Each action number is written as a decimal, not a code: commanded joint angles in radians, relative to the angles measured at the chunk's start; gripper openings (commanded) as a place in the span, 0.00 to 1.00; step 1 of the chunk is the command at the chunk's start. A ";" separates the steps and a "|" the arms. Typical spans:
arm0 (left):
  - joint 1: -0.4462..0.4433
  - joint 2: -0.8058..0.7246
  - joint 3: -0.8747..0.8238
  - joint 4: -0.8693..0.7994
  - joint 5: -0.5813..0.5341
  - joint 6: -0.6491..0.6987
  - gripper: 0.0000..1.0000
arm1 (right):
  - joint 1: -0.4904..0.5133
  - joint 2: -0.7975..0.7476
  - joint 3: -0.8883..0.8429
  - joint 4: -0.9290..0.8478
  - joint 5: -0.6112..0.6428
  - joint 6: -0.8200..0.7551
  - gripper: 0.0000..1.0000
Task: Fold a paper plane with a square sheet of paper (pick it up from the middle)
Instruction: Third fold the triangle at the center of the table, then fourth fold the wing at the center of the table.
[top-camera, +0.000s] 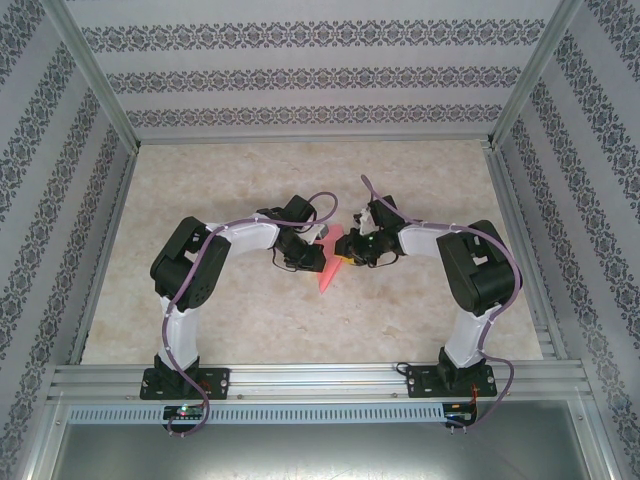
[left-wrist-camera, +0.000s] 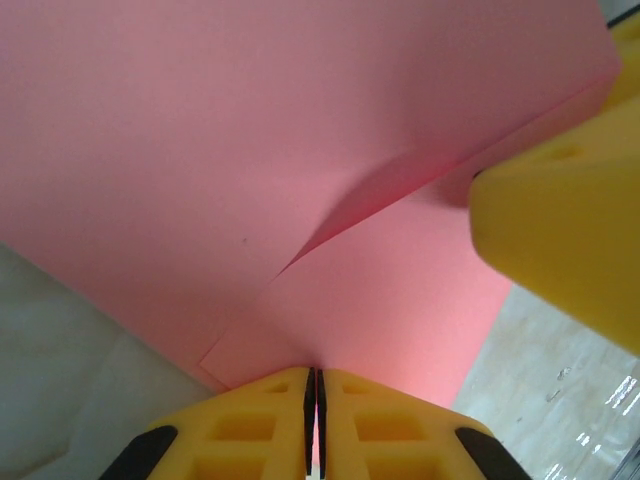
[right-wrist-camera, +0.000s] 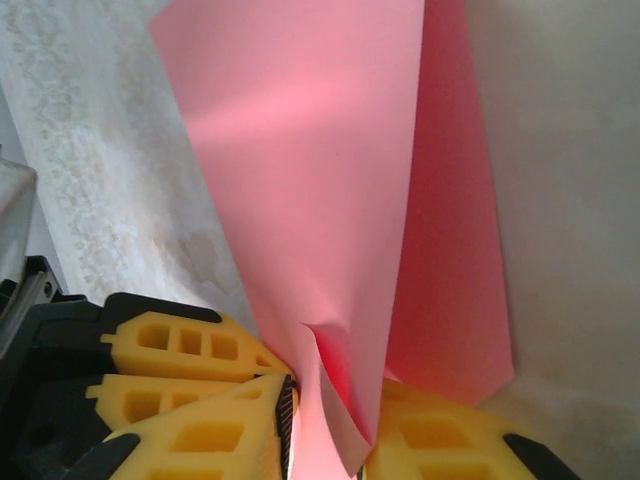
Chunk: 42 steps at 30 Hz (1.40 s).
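Observation:
The pink-red sheet of paper (top-camera: 328, 268) hangs folded between both grippers over the table's middle, narrowing to a point at its lower end. I cannot tell whether it has the form of the paper plane. My left gripper (left-wrist-camera: 315, 378) is shut on the sheet's (left-wrist-camera: 250, 130) edge, where overlapping layers show a diagonal flap. My right gripper (right-wrist-camera: 325, 425) holds its jaws a small way apart, with a buckled fold of the sheet (right-wrist-camera: 310, 180) loose between them. In the top view the left gripper (top-camera: 308, 250) and the right gripper (top-camera: 352, 256) nearly touch.
The marbled beige table (top-camera: 200, 190) lies inside metal rails with patterned walls on three sides. The right gripper's yellow finger (left-wrist-camera: 560, 230) crowds the left wrist view. Left gripper's yellow fingers (right-wrist-camera: 180, 345) sit right beside the right jaws.

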 joint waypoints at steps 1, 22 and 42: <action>0.016 0.012 -0.009 0.018 0.011 0.015 0.13 | 0.016 -0.034 -0.021 0.015 -0.015 0.017 0.23; 0.019 -0.014 0.006 0.007 0.051 0.001 0.13 | 0.034 -0.012 0.026 -0.140 0.101 -0.052 0.06; 0.024 0.058 0.017 0.018 0.026 0.021 0.11 | 0.049 -0.078 0.029 -0.181 0.104 -0.065 0.27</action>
